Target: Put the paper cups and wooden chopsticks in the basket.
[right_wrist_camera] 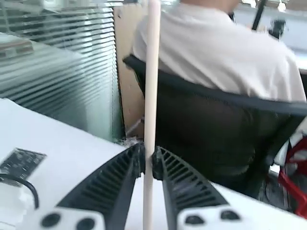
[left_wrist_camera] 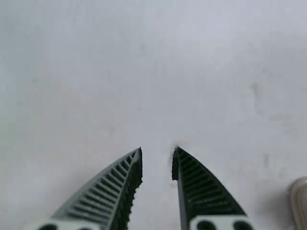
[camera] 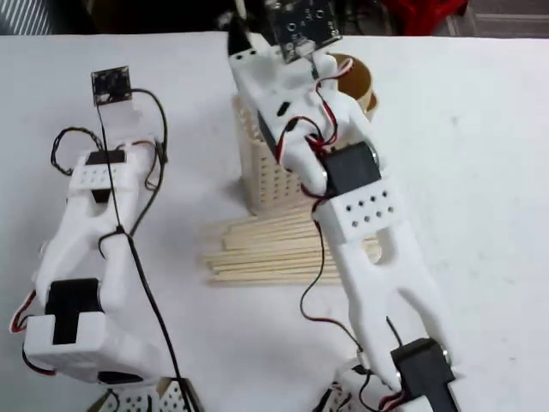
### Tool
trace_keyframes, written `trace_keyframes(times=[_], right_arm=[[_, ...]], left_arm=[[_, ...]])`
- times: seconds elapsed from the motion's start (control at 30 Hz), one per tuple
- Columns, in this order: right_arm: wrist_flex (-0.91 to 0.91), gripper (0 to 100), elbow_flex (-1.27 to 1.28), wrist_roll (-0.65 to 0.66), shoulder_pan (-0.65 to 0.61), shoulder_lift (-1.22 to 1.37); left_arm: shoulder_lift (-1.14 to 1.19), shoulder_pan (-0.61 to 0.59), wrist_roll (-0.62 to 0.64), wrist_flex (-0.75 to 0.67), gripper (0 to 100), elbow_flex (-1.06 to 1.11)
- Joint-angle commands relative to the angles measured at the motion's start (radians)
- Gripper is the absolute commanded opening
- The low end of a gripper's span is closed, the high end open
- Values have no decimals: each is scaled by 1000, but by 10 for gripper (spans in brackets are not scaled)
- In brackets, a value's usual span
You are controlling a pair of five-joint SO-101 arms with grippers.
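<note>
Your right claw (right_wrist_camera: 152,156) is pinching a single chopstick (right_wrist_camera: 153,72) between its tips, up above the basket (camera: 256,172), so by my reading you are mid-delivery and most of the job is still ahead. The rest of the wooden chopsticks (camera: 266,251) lie in a loose pile on the surface (camera: 480,172) just in front of the basket, their long axes running side to side across it. A stack of paper cups (camera: 360,79) shows behind your right arm; I cannot tell whether it sits inside the basket or just beside it. The held chopstick stands close to upright, its long axis near vertical, so it looks ready to go in end-first. Your left claw (left_wrist_camera: 157,153) hangs spread and empty over bare surface, well apart from the pile.
</note>
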Motion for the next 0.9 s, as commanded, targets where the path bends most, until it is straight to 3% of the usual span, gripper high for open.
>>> trace_keyframes(times=[0.0,0.13,0.33,0.5,0.67,0.77,0.87], right_arm=[[-22,22,48,-26,31,-16],[-24,32,98,-26,31,-36],[-15,159,147,-26,31,-99],[64,119,242,-18,53,-211],[291,11,365,-14,134,-383],[449,30,439,121,245,-504],[535,15,545,258,367,-618]], left_arm=[[-5,-12,-9,-20,128,-8],[-5,-13,-9,-20,128,-8],[-5,-13,-9,-20,128,-8],[-5,-13,-9,-17,128,-8],[-13,-15,-9,-12,128,-8],[-22,-15,-18,44,128,-20],[-61,-10,-115,144,128,-44]])
